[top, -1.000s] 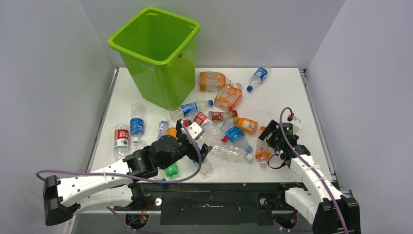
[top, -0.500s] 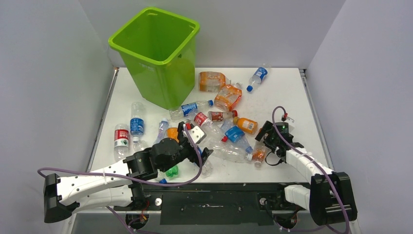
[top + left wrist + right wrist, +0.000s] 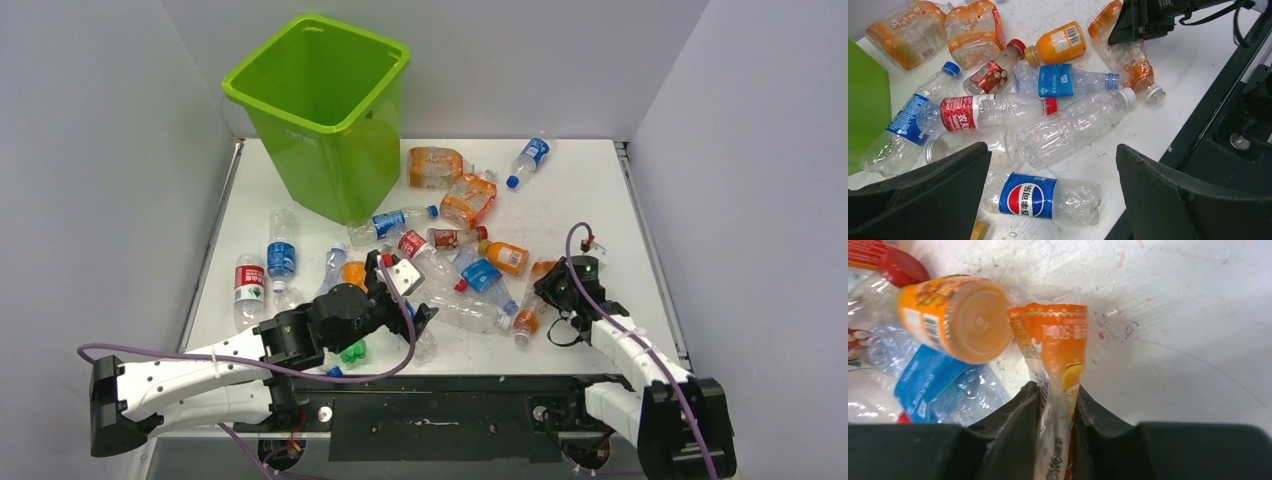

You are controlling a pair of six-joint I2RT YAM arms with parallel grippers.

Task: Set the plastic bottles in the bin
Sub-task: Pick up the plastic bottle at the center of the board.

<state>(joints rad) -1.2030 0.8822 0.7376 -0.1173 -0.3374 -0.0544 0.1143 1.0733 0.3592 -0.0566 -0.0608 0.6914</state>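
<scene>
Right hand (image 3: 1055, 400) is nearly closed, pinching a squashed clear plastic bottle with an orange label (image 3: 1055, 340) across its flattened body. The bottle's long axis runs in line with the fingers; it lies on the white table (image 3: 600, 190) at the pile's right edge. A small round orange juice bottle (image 3: 958, 317) sits just beside it. The tall lime-green plastic bin (image 3: 240, 90) is far-left, diagonally across the pile, so the left arm is nearer. Left hand (image 3: 1052, 150) is wide open, holding nothing. Only the right wrist view shows the pinch; only the top view shows the bin's mouth.
</scene>
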